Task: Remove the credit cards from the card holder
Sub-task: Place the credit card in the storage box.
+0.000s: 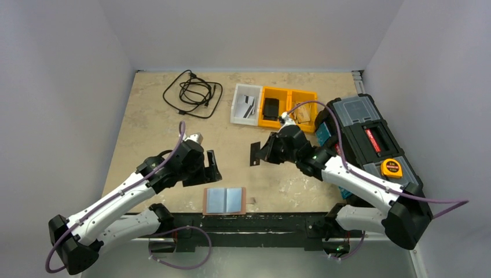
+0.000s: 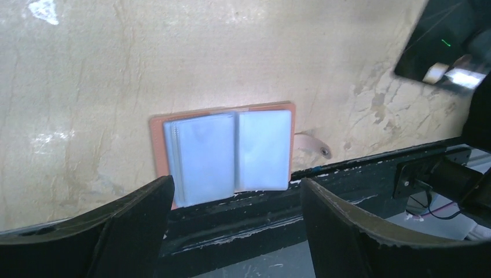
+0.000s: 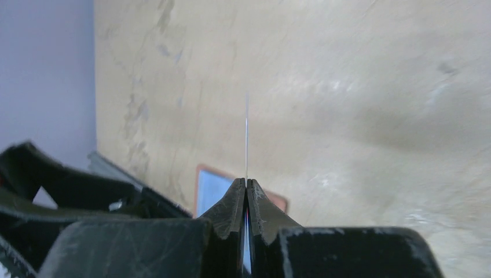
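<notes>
My right gripper has its fingers pressed together on one credit card, pinching it on edge above the middle of the table; from that wrist camera the card is only a thin upright line. The card holder lies open and flat at the near edge, pale blue sleeves up. My left gripper hovers just beyond it, jaws spread wide (the red label on the black toolbox, far right, is too small to read)
</notes>
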Available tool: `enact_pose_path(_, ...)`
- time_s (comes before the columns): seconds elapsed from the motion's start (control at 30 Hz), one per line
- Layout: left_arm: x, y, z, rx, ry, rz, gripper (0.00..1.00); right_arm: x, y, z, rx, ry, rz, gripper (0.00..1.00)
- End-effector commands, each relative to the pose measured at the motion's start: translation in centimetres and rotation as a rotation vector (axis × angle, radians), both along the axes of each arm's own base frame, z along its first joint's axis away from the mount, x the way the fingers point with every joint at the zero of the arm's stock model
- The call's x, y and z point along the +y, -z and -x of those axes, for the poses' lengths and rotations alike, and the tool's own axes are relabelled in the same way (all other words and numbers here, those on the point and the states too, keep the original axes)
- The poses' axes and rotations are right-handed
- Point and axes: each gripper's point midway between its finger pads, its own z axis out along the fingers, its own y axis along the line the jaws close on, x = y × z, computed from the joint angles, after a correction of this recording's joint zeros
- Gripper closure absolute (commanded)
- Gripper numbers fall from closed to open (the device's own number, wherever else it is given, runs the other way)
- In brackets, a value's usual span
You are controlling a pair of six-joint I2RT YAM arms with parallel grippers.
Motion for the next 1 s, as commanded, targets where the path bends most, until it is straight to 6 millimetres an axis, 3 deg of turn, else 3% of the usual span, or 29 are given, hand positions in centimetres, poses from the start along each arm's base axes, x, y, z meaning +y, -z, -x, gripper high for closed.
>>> enact_pose_path(0.0, 1.5, -1.3, 0.4, -0.038, 0.011, -0.035, 0.17, -5.0, -3.4, -4.9, -0.111, 0.126, 0.181, 1.00)
enact_pose_path(0.2, 2.1, -2.0, 0.6, -0.058, 0.019, -0.046, 0.13, -10.4, -6.8, -11.8, -0.188, 0.290, 0.319, 1.00)
enact_pose_path(0.37, 2.0, -2.5, 0.8, -0.063, 0.028, -0.033, 0.12, -12.5, -7.2, -17.6, -0.204, 0.354, 0.386, 1.00)
enact_pose_path(0.6, 2.5, -3.0, 1.5, -0.059, 0.013, -0.010, 0.13, -11.9, -4.4, -25.0, -0.171, 0.347, 0.438, 1.00)
enact_pose_path(0.7, 2.8, -3.2, 1.9, -0.061, 0.005, 0.002, 0.13, -10.6, -3.1, -27.7, -0.160, 0.318, 0.440, 1.00)
enact_pose_path(0.97, 3.4, -3.4, 2.4, -0.058, 0.006, -0.006, 0.13, -8.6, 1.8, -31.3, -0.076, 0.286, 0.453, 1.00)
